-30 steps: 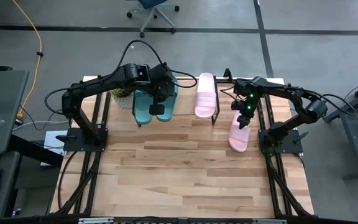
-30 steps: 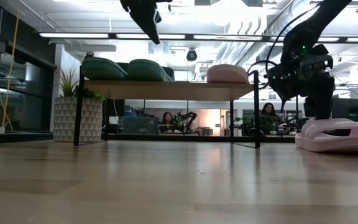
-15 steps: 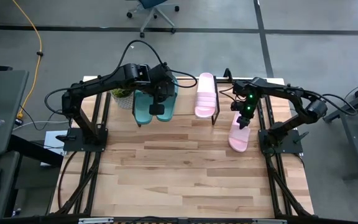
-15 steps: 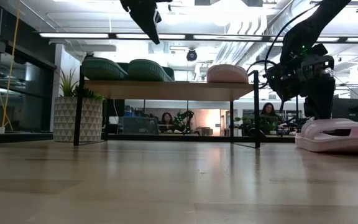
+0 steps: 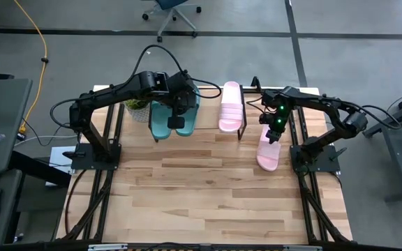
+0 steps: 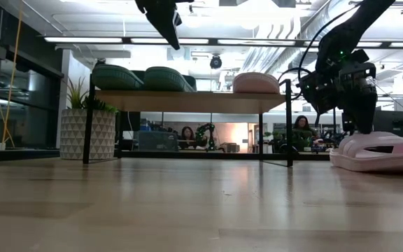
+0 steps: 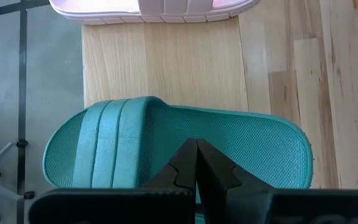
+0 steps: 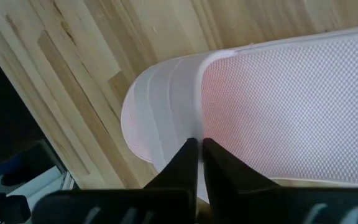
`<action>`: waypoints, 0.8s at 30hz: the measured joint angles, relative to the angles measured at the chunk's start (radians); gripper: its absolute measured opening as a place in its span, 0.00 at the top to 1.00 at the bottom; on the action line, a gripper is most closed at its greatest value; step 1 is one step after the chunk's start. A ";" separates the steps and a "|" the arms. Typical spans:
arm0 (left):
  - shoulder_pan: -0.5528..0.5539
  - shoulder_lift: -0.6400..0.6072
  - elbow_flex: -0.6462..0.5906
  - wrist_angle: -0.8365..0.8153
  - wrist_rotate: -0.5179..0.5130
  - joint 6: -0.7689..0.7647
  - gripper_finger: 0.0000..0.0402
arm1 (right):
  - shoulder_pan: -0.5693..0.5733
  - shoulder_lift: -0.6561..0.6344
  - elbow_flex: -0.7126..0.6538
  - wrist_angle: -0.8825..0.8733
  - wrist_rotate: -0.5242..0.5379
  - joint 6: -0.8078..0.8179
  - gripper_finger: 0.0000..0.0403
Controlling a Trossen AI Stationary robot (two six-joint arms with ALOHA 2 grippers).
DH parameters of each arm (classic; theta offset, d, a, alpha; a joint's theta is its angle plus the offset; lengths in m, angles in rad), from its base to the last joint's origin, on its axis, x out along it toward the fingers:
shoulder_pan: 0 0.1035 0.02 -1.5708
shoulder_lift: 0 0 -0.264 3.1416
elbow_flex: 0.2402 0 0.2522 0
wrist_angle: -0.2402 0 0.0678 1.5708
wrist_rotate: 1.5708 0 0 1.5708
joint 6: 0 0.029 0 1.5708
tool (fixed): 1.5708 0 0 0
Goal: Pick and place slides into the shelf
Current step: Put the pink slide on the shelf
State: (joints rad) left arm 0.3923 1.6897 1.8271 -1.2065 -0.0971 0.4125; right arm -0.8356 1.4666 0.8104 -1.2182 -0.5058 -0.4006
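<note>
The shelf stands at the table's far side. Two teal slides and one pink slide rest sole-down on its plank. My left gripper hangs shut well above the teal slides, one teal slide right under it, and touches nothing. A second pink slide lies on the table near the right edge. My right gripper is shut on this slide at its strap. My right gripper pinches the pink slide's ribbed strap by its edge, where the strap meets the footbed, between its two fingers. The fingers slant down from the far side. The slide's sole rests on the table.
A potted plant stands at the shelf's left end. The shelf's black legs stand close to my right gripper. Bare plank shows between the teal slide and the pink slide on the shelf. Open tabletop lies nearer the front.
My right gripper has shut on the pink slide's strap without moving elsewhere. The slide has shifted slightly on the table as the fingers shut. My left gripper has kept still.
</note>
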 joint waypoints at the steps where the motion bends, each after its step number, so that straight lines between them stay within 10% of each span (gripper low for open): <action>1: 0.000 0.000 0.000 0.000 0.000 0.000 1.00 | 0.000 0.000 0.000 0.000 0.000 0.000 0.98; 13: 0.000 0.000 0.000 -0.018 0.000 -0.006 1.00 | 0.000 0.000 -0.001 0.036 -0.028 0.000 0.73; 24: 0.000 0.000 0.000 -0.028 0.000 -0.008 1.00 | 0.006 0.077 -0.002 0.022 -0.076 -0.035 0.73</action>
State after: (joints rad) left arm 0.3923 1.6897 1.8271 -1.2348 -0.0971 0.4042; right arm -0.8293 1.5440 0.8085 -1.1958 -0.5819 -0.4358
